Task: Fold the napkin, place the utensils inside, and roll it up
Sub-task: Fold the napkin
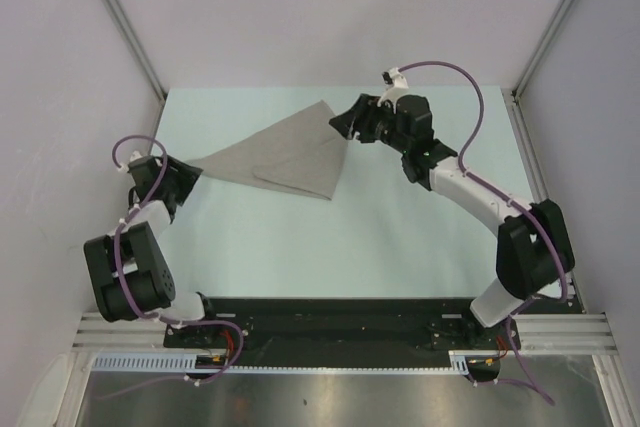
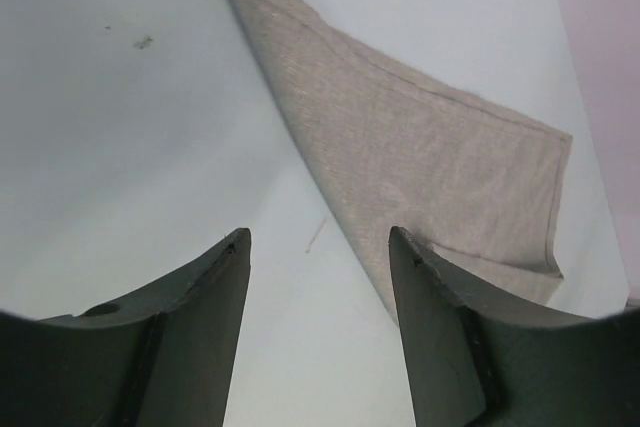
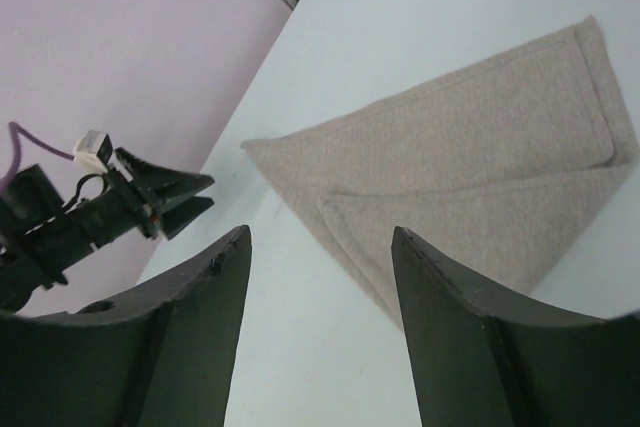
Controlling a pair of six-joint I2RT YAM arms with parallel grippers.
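The grey-beige napkin [image 1: 285, 152] lies folded into a triangle on the pale table, its long point towards the left; a smaller folded flap lies on top of it. It also shows in the left wrist view [image 2: 430, 157] and the right wrist view [image 3: 470, 177]. My left gripper [image 1: 192, 169] is open and empty just off the napkin's left tip, low over the table [image 2: 318, 237]. My right gripper [image 1: 340, 123] is open and empty high above the table. The black utensil is out of view.
The pale table mat [image 1: 400, 237] is bounded by lilac walls and metal posts [image 1: 125, 22] at the back corners. The left gripper [image 3: 150, 202] shows in the right wrist view near the left wall. A black base rail [image 1: 340, 322] runs along the near edge.
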